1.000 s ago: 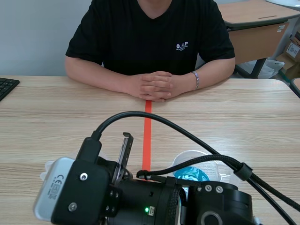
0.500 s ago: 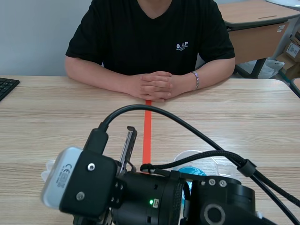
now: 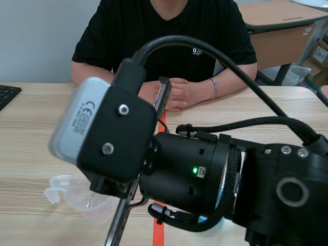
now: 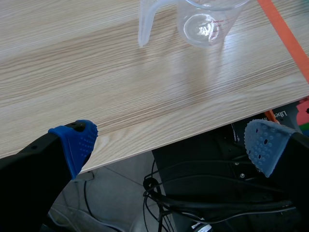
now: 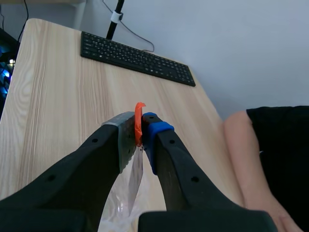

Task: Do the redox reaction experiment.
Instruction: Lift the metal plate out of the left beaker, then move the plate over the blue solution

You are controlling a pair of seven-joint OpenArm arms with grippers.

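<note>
My right gripper [image 5: 141, 128] is shut on a thin silvery metal strip [image 5: 135, 181] with an orange-red tip, held above the table. A clear plastic cup shows faintly under it. In the scene view the raised right arm [image 3: 205, 174] fills the middle, and the gripper itself is hidden behind its wrist camera. An empty clear measuring cup [image 3: 82, 197] stands at the near left. In the left wrist view this measuring cup [image 4: 207, 19] is ahead of my left gripper [image 4: 169, 142]. That gripper is open with nothing in it and hangs over the table's near edge.
A person sits across the table with clasped hands [image 3: 177, 95]; a forearm [image 5: 251, 159] appears in the right wrist view. A black keyboard [image 5: 137, 58] lies at the table's far left. Cables and equipment [image 4: 217, 183] sit below the near table edge.
The right arm has risen and swung up with the strip. It now covers the beaker of blue liquid that showed near the tape line before.
</note>
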